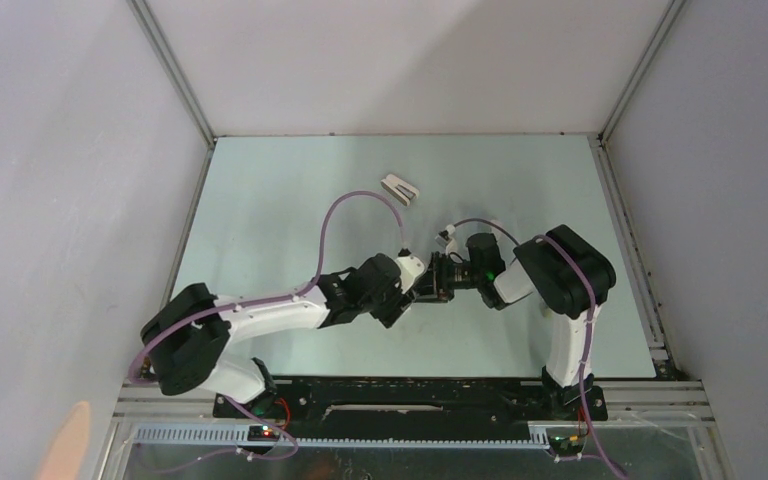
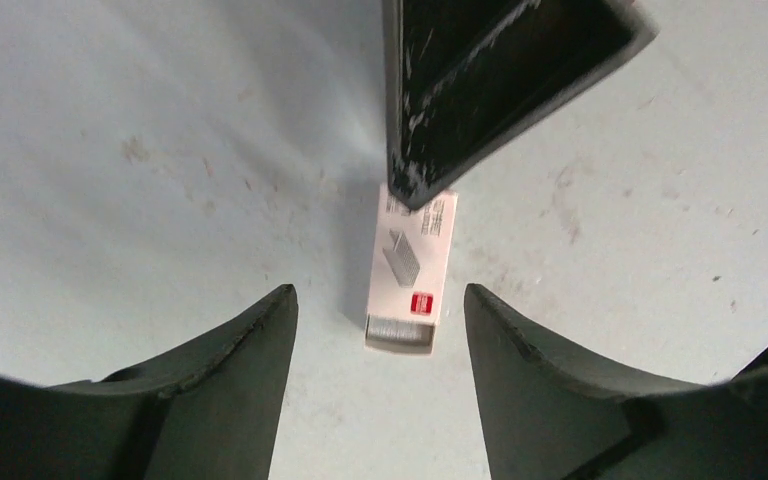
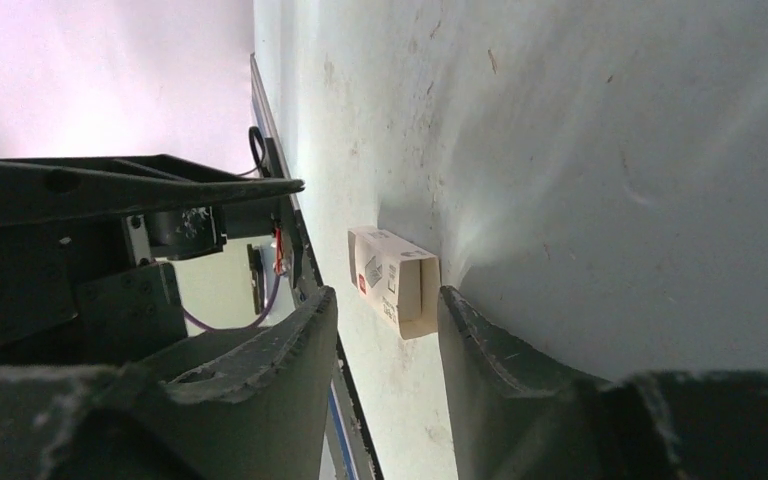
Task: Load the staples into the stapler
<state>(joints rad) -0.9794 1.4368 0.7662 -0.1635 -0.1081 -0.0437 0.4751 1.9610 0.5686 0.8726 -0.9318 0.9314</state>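
Note:
A small white box sleeve with a red mark (image 2: 413, 262) lies flat on the table. A white tray of silvery staples (image 2: 400, 326) sticks a little out of its near end. My left gripper (image 2: 378, 300) is open, its tips either side of the tray end, not touching. My right gripper (image 3: 385, 295) is open around the sleeve's hollow far end (image 3: 396, 276); one fingertip (image 2: 412, 190) rests at that end. A small whitish stapler (image 1: 400, 188) lies farther back. In the top view both grippers (image 1: 422, 285) (image 1: 448, 274) meet nose to nose and hide the box.
Pale green table (image 1: 290, 200) with white walls on three sides. A metal rail (image 1: 650, 300) runs along the right edge. The left arm's purple cable (image 1: 335, 215) loops above the table.

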